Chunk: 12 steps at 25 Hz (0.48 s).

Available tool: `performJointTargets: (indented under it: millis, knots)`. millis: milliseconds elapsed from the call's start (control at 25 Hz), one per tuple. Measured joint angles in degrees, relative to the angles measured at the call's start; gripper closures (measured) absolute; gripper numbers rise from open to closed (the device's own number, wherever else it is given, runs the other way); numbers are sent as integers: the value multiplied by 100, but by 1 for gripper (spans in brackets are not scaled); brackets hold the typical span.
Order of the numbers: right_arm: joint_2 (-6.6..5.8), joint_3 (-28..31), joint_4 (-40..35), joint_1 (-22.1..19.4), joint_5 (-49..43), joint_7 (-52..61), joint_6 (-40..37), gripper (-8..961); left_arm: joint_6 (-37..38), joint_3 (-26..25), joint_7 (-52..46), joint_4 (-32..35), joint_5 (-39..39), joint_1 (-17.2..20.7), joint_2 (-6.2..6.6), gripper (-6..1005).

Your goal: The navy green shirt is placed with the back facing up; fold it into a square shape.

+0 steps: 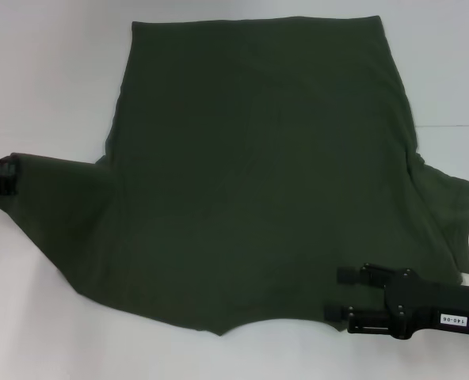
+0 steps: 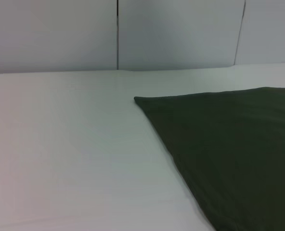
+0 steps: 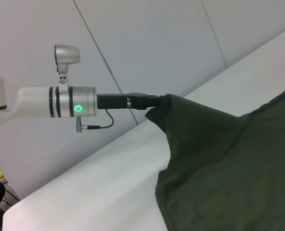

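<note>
The navy green shirt [image 1: 258, 174] lies spread on the white table [image 1: 44, 79], plain side up, its straight hem at the far side. At the far left, my left gripper [image 1: 11, 176] is shut on the tip of the shirt's left sleeve. The right wrist view shows this left gripper [image 3: 156, 101] holding the sleeve stretched up off the table, with the shirt [image 3: 229, 163] draping down from it. My right gripper [image 1: 341, 294] hovers open over the shirt's near right corner, fingers pointing left. In the left wrist view only a flat far corner of the shirt [image 2: 229, 144] shows.
The right sleeve [image 1: 448, 214] lies flat at the right edge of the head view. White table surface [image 2: 60, 144] runs around the cloth on the left and far sides. Grey wall panels [image 2: 181, 33] stand behind the table.
</note>
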Motion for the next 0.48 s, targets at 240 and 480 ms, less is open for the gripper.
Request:
performJointTargets:
  millis: [240, 480]
  knots:
    - [12, 0, -23, 2, 0, 0, 0, 29, -61, 1, 73, -48, -13, -96, -20, 1000]
    - [20, 4, -29, 15, 0, 0, 8, 29, -26, 9, 60, -63, -16, -132, -27, 1000]
